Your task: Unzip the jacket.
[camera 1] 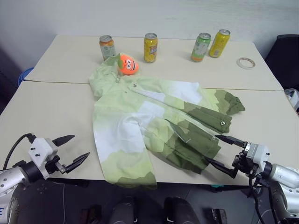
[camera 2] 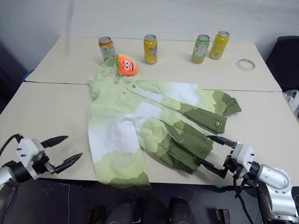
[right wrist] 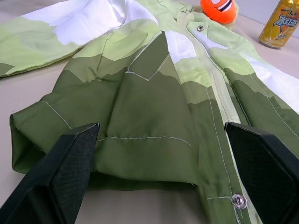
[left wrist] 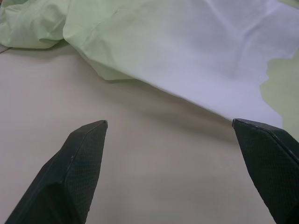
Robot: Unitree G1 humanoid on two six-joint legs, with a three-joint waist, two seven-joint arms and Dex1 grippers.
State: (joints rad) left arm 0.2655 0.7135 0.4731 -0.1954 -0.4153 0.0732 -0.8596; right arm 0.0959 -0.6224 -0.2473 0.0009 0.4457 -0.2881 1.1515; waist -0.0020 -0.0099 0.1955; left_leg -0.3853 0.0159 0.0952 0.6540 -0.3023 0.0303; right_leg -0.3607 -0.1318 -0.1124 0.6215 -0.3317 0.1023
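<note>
Pale lime, white and olive fabric: the jacket [camera 1: 159, 123] lies spread flat on the beige table [camera 1: 51, 112], collar toward 11 o'clock, hem at the near edge. An orange plush toy [camera 1: 127, 64] sits on the collar. Four drink cans [camera 1: 151, 47] stand in a row at 12 o'clock, a tape roll [camera 1: 245, 62] at 2 o'clock. The left gripper [camera 1: 74, 151] hangs at 8 o'clock, fingers spread wide and empty, just beside the white panel. The right gripper [camera 1: 223, 151] at 4 o'clock, jaws equally wide, faces the olive hem without holding it.
</note>
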